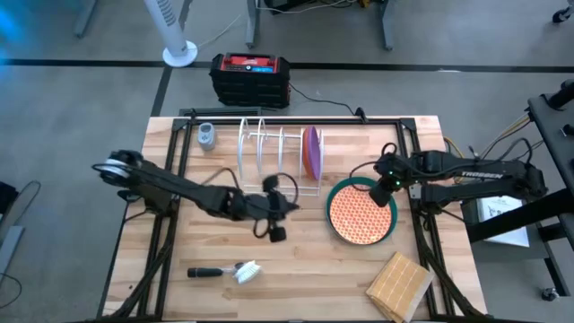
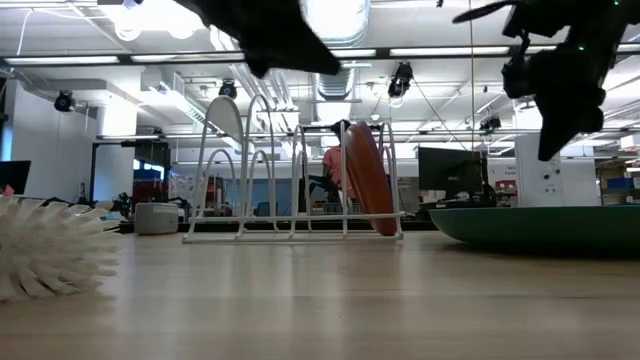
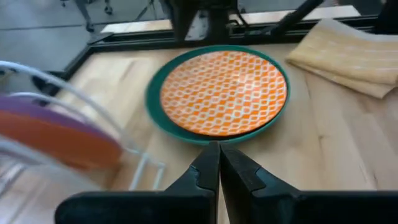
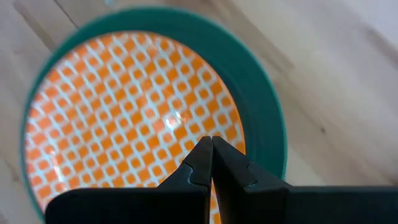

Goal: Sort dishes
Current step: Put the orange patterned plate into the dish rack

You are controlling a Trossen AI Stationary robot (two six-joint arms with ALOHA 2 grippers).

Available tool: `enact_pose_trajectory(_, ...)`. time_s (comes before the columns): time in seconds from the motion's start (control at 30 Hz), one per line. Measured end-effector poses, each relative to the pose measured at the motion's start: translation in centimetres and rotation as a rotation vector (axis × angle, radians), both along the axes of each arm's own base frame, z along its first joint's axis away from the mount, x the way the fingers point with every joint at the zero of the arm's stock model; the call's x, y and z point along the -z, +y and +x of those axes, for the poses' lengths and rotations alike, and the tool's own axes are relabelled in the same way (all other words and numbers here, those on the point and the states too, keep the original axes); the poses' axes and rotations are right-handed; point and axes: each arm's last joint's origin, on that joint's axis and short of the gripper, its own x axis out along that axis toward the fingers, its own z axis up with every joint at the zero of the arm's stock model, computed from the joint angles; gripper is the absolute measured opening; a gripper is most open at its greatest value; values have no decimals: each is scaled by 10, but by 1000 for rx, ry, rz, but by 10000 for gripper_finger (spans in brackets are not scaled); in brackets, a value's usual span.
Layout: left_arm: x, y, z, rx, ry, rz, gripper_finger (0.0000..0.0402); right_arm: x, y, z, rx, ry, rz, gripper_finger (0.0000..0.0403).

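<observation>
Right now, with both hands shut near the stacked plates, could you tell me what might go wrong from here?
The orange patterned round plate lies flat inside the larger teal-green plate, so a lift may drag both. The shut right hand hovers over that stack and could strike it when descending. The left hand is close to the white wire rack holding a purple plate, which a swing could knock.

You had a grey floor (image 1: 81,99) around the wooden table (image 1: 296,278), a white fan base (image 1: 179,54) and a black-and-red box (image 1: 250,79) standing behind it. Across the room, ceiling lights (image 2: 335,15) glared, ducts (image 2: 190,100) ran overhead, and monitors (image 2: 450,170) sat on desks.
</observation>
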Motion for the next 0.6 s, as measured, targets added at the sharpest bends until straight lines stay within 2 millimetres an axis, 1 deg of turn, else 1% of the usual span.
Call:
enact_pose_trajectory(0.1, 17, -8, 19, 8, 18, 0, 0, 9, 1, -3, 7, 34, 12, 2)
enact_pose_trajectory(0.23, 31, -24, 51, 44, 46, 50, 0, 17, 2, -6, 10, 66, 13, 24)
enact_pose_trajectory(0.33, 43, -33, 77, 80, 97, 118, 0, 23, 2, -8, 12, 87, 10, 51)
enact_pose_trajectory(0.43, 55, -36, 100, 58, 170, 180, 0, 29, 2, -10, 13, 108, 14, 80)
enact_pose_trajectory(0.53, 63, -39, 116, 11, 264, 236, 0, 34, 3, -12, 33, 120, 23, 108)
enact_pose_trajectory(0.6, 67, -40, 125, 10, 315, 250, 0, 36, 3, -12, 41, 118, 26, 126)
